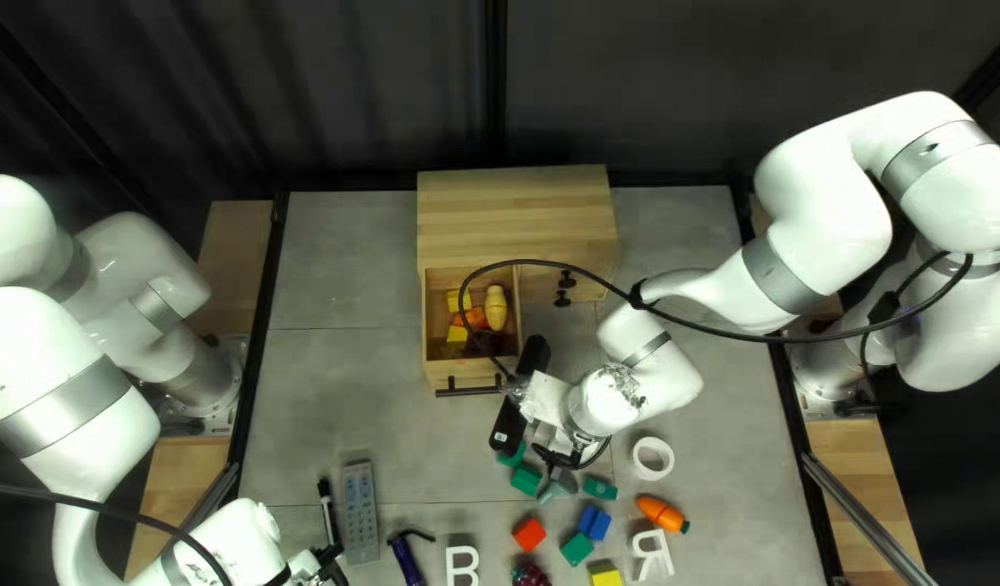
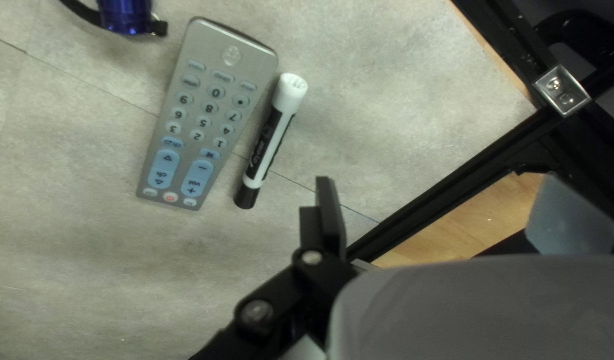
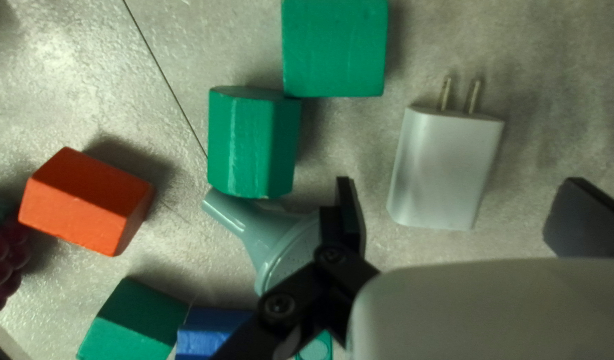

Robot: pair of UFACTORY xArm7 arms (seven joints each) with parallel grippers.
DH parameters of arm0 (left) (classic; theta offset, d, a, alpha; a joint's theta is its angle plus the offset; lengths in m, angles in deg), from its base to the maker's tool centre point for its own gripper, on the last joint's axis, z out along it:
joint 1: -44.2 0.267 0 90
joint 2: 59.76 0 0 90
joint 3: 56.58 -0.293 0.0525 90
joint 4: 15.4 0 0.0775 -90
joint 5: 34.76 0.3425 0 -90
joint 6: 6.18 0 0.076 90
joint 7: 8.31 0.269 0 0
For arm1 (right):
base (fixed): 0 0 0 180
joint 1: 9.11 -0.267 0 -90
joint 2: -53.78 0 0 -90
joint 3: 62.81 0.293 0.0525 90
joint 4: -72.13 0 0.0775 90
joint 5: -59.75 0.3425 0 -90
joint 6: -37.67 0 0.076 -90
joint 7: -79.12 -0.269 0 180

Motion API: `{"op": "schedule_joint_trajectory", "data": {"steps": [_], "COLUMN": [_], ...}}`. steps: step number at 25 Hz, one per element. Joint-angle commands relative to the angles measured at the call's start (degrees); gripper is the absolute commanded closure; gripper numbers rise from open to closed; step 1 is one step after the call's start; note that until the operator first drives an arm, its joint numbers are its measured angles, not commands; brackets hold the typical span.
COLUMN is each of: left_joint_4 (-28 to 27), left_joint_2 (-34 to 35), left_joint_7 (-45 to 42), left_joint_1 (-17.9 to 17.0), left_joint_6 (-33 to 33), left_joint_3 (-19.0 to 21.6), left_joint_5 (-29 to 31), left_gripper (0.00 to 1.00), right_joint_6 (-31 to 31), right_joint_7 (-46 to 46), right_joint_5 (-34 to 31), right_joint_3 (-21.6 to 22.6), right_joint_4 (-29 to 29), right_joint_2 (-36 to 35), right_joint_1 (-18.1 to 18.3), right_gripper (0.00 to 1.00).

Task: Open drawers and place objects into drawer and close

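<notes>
Drawer [image 1: 447,373] of light wood, a long black bar handle [image 1: 469,390] across its front, stands open from the pale striped cabinet [image 1: 521,195] at the middle of the top left view. Within its darker inside lie two yellow blocks [image 1: 459,301], an orange piece [image 1: 476,318] and a smooth tan, waisted toy [image 1: 497,308], upper end toward the cabinet; a black cable [image 1: 469,276] crosses above. My right gripper [image 1: 565,461] is released, its fingers apart; a white charger [image 3: 447,167] with rounded edges and two thin metal prongs lies between them, touching neither. My left gripper [image 1: 328,559] is also released and grasps nothing; ahead of it lie a black-and-white marker [image 2: 270,141] and, just beside that, a grey remote control [image 2: 207,113] with pale blue keys.
</notes>
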Motion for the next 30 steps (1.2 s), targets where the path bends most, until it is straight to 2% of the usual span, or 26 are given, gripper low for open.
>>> {"op": "schedule_joint_trajectory", "data": {"steps": [1, 10, 11, 12, 13, 14, 15, 17, 24, 27, 30], "left_joint_4": [0.0, 0.0, 0.0, 0.0, 0.0, 0.0, 0.0, 0.0, 0.0, 0.0, 0.0], "left_joint_2": [0.0, 0.0, 0.0, 0.0, 0.0, 0.0, 0.0, 0.0, 0.0, 0.0, 0.0], "left_joint_7": [0.0, 0.0, 0.0, 0.0, 0.0, 0.0, 0.0, 0.0, 0.0, 0.0, 0.0], "left_joint_1": [0.0, 0.0, 0.0, 0.0, 0.0, 0.0, 0.0, 0.0, 0.0, 0.0, 0.0], "left_joint_6": [0.0, 0.0, 0.0, 0.0, 0.0, 0.0, 0.0, 0.0, 0.0, 0.0, 0.0], "left_joint_3": [0.0, 0.0, 0.0, 0.0, 0.0, 0.0, 0.0, 0.0, 0.0, 0.0, 0.0], "left_joint_5": [0.0, 0.0, 0.0, 0.0, 0.0, 0.0, 0.0, 0.0, 0.0, 0.0, 0.0], "left_gripper": [0.0, 0.0, 0.0, 0.0, 0.0, 0.0, 0.0, 0.0, 0.0, 0.0, 0.0], "right_joint_6": [0.89, 3.18, 3.28, 3.3, 3.3, 3.29, 3.17, 2.93, -0.02, -2.92, -9.32], "right_joint_7": [-0.36, -1.69, -1.78, -1.82, -1.83, -1.81, -1.71, -1.75, -0.98, 0.27, 2.88], "right_joint_5": [-0.59, -2.4, -2.67, -2.77, -2.94, -2.96, -3.04, -3.17, -1.53, 0.18, 2.02], "right_joint_3": [-0.36, -1.19, -1.3, -1.34, -1.41, -1.41, -1.41, -1.43, -0.62, 0.02, 0.42], "right_joint_4": [-0.19, -0.73, -0.75, -0.75, -0.61, -0.58, -0.43, -0.31, 0.11, 0.14, 2.16], "right_joint_2": [-0.24, -0.79, -0.84, -0.86, -1.03, -1.06, -1.16, -1.2, 0.42, 3.24, 7.21], "right_joint_1": [-0.06, -0.64, -0.75, -0.79, -0.86, -0.87, -0.91, -1.05, -0.85, -0.43, -0.05], "right_gripper": [0.0, 0.0, 0.03, 0.31, 0.45, 0.72, 0.83, 0.92, 0.92, 0.92, 0.92]}}
